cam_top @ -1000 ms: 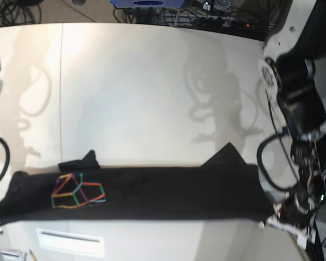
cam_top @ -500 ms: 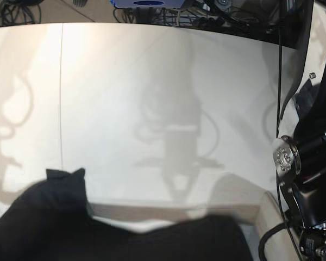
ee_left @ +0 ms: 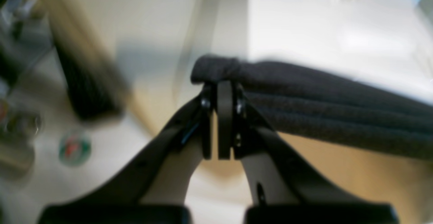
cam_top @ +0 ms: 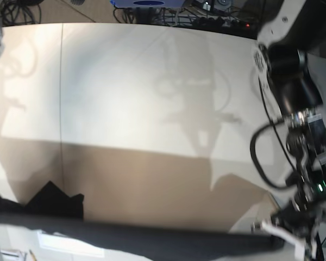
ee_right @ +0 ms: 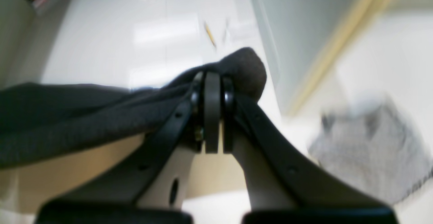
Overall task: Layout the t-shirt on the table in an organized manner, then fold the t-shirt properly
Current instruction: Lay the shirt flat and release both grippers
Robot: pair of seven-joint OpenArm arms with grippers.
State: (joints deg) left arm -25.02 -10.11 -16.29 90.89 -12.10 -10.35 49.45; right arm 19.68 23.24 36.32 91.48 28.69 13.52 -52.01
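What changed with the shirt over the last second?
The black fabric t-shirt, a wide band with its rainbow print showing a second ago, has swung toward the near edge of the off-white table; print now out of sight. Left gripper and right gripper stay clamped on its ends.

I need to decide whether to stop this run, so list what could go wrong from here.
1. Each hand pinches only a small bunched end of the t-shirt: left hand, right hand. Either end could slip out.
2. The cloth is hanging in the air between the two hands, so it may land creased rather than flat.
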